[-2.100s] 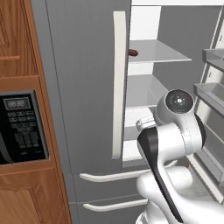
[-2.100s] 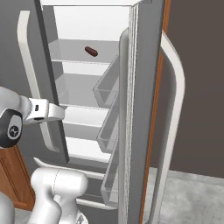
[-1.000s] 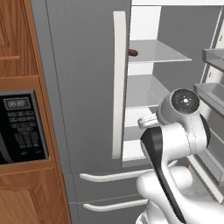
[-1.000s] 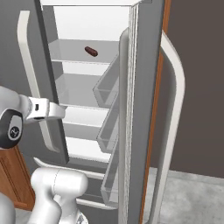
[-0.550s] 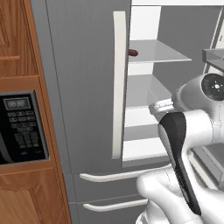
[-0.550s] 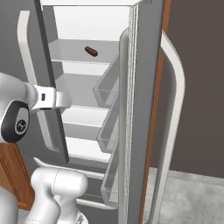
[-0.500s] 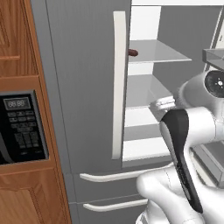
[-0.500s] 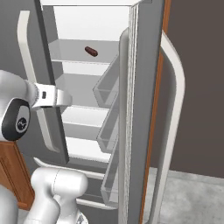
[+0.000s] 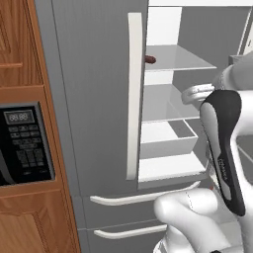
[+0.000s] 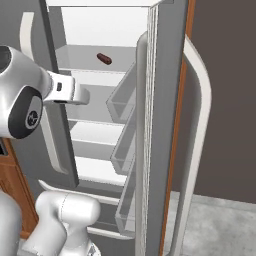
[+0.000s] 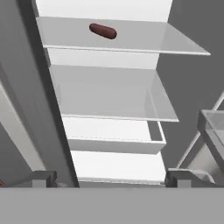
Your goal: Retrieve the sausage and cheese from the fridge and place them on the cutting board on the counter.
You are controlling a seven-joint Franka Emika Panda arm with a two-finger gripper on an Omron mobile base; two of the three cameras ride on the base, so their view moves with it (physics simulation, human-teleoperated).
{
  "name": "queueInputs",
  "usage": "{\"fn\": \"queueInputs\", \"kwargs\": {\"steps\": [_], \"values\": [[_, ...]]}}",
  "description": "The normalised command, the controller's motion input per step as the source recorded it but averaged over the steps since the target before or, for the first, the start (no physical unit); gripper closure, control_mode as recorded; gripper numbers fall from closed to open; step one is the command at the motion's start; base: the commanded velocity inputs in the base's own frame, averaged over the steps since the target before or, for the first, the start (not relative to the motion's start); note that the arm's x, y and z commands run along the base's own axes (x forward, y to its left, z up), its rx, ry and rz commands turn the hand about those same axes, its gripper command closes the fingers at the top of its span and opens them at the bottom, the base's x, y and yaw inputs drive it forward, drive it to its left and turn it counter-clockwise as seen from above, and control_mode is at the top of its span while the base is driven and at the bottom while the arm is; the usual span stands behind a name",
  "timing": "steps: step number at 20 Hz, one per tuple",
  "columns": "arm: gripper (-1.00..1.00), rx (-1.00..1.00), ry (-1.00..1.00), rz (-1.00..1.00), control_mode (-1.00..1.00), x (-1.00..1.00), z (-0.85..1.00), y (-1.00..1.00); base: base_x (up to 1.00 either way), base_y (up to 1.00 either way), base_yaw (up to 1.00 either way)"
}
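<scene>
The fridge [image 9: 94, 99] has its right door [image 10: 162, 125] swung open, showing white shelves. The sausage [image 11: 103, 31], a slim dark reddish-brown cylinder, lies alone on the top shelf, well back; it also shows as the sausage [image 10: 104, 58] and, half hidden by the left door's handle, the sausage [image 9: 149, 60]. My gripper [image 11: 111, 179] is open, fingers wide apart with nothing between them. It hangs in front of the fridge's opening, lower than the sausage's shelf and some way short of it. The cheese, the cutting board and the counter are out of view.
The left door's long white handle [image 9: 134, 99] stands just left of the opening. Clear bins [image 10: 125, 100] line the open right door. A white drawer [image 11: 113, 135] sits under the middle shelf. Two drawer handles [image 9: 143, 197] lie below. A black microwave [image 9: 22, 143] sits in the wooden cabinet at left.
The arm has lifted and swung toward the open fridge compartment, bringing the hand higher in front of the shelves. The gripper has stayed open. The sausage has not moved.
</scene>
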Motion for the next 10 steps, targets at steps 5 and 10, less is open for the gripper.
{"fn": "queueInputs", "kwargs": {"steps": [5,10], "values": [[-1.0,0.03,-0.1,0.05,-1.0,0.06,0.17,-0.06,0.0,0.0,0.0],[-1.0,0.01,-0.07,0.09,-1.0,0.48,0.07,0.0,0.0,0.0,0.0]]}}
